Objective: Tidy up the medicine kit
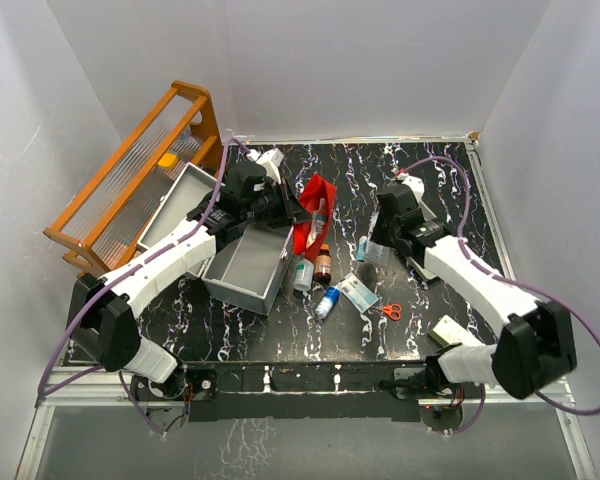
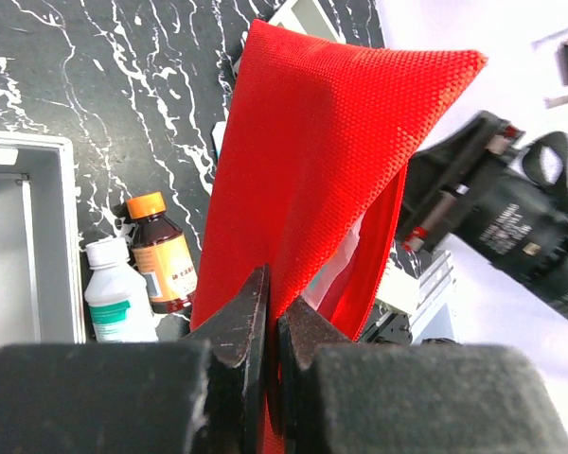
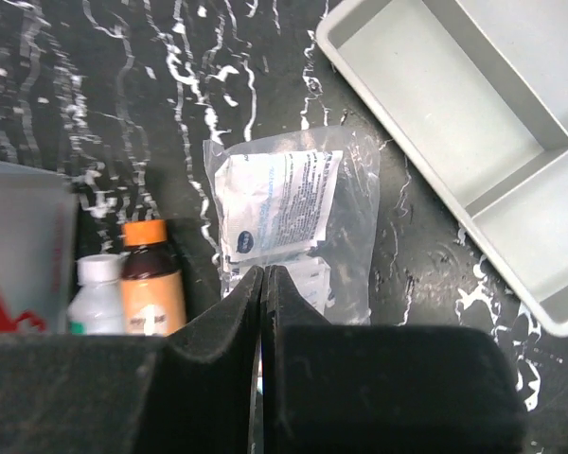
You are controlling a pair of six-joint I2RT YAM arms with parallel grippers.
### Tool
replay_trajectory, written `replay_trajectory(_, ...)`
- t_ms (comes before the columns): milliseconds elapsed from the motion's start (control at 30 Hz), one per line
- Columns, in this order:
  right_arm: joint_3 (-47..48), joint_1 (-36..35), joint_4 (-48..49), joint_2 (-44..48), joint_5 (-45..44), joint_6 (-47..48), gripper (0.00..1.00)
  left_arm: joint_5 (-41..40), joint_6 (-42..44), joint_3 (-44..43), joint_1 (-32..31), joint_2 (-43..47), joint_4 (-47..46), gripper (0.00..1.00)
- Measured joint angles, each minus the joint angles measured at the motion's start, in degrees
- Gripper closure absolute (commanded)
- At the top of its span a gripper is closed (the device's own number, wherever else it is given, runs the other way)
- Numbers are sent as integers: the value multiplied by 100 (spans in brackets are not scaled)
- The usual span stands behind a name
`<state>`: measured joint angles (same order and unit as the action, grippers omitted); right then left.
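Left gripper (image 2: 273,317) jaws clamped on red pouch (image 2: 331,161), held upright — hold steady. Right gripper (image 3: 264,284) jaws together at edge of clear sachet packet (image 3: 284,203) — check pinch now it's lifted.

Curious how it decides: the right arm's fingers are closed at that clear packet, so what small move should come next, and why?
Probably a small move of the right fingers toward the open red pouch, as the packet is already lifted: they are shut on the edge of the clear packet. The left fingers hold the red pouch up beside the open medicine kit, so the packet likely goes into one.
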<state>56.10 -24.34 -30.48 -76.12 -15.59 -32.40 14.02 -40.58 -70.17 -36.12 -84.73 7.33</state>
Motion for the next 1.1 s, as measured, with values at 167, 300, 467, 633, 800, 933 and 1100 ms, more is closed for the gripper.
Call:
replay_trajectory(167,-2,4,-184,892,227,-507,100,234,-190,17,0,-15,-232,100)
replay_trajectory(300,-2,4,-295,1528,546,-894,100,420,-498,-39,0,-184,-498,100)
replay_trajectory(467,39,4,-433,2074,815,-1211,100,664,-1211,20,0,-542,-1139,100)
replay_trajectory(633,55,4,-448,2262,872,-1300,100,763,-1698,63,0,-1134,-1624,100)
replay_trajectory(800,22,4,-306,2315,881,-1176,100,739,-1775,39,0,-1718,-1709,100)
replay_trajectory(933,-85,4,136,2363,981,-935,100,671,-1572,-190,0,-2020,-1497,100)
replay_trajectory(1100,-157,4,999,2258,1259,-697,100,616,-1294,-417,0,-2085,-1364,100)
